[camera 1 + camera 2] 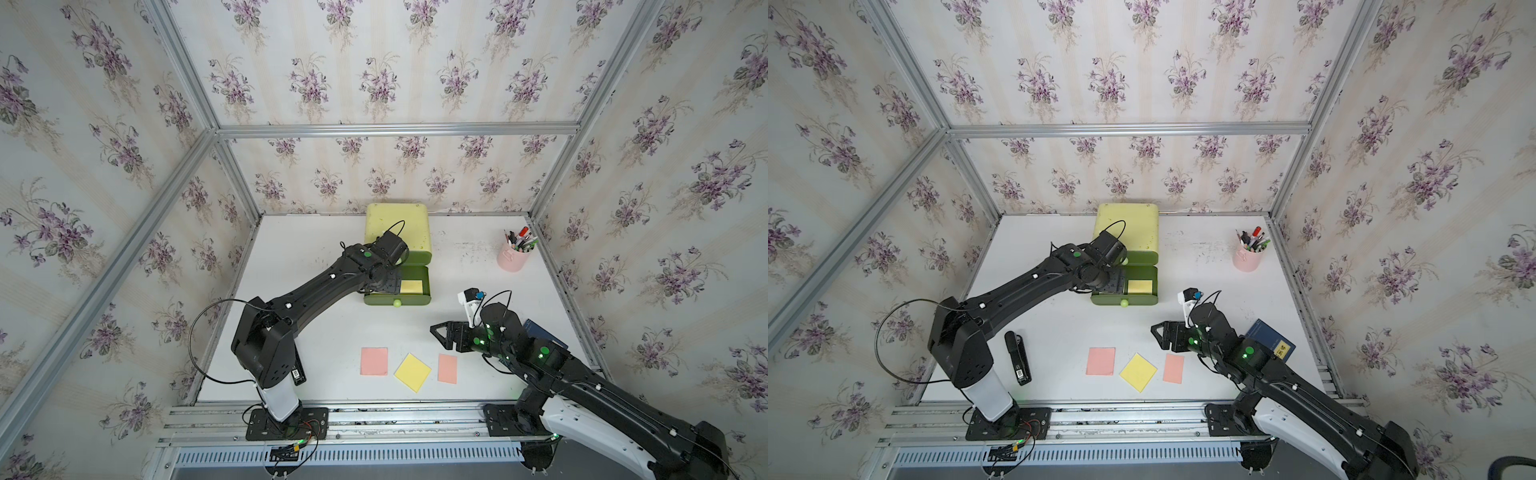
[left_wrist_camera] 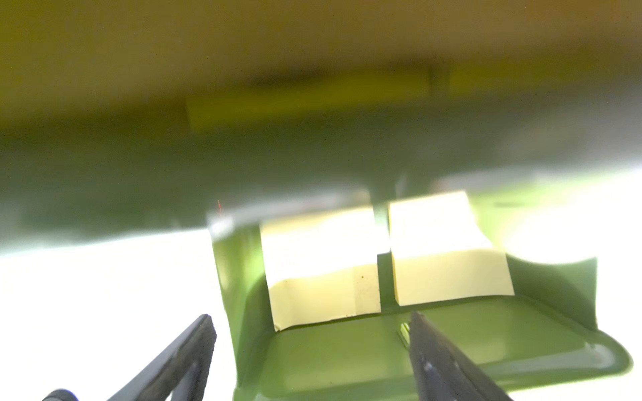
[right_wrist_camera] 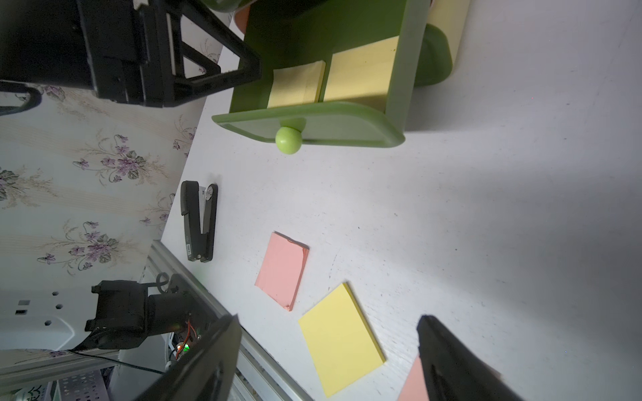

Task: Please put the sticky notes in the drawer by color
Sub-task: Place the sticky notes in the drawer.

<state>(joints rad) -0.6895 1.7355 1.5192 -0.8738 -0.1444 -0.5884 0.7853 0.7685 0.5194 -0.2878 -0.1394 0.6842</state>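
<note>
Your white table [image 1: 332, 332] sits between floral walls [image 1: 374, 62]. Cup [image 1: 512, 259], stapler [image 1: 1017, 357], booklet [image 1: 1264, 332] line its edges. Left gripper [image 2: 311, 315] and right gripper [image 3: 329, 317] gape wide, empty.

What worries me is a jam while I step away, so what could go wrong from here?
1. The left gripper stands open above the side wall of the open drawer; moving lower could snag the wall and drag the drawer.
2. The loose yellow note lies flat, close between the two pink notes; the open right gripper near them might nudge a neighbour or fail to lift it.
</note>
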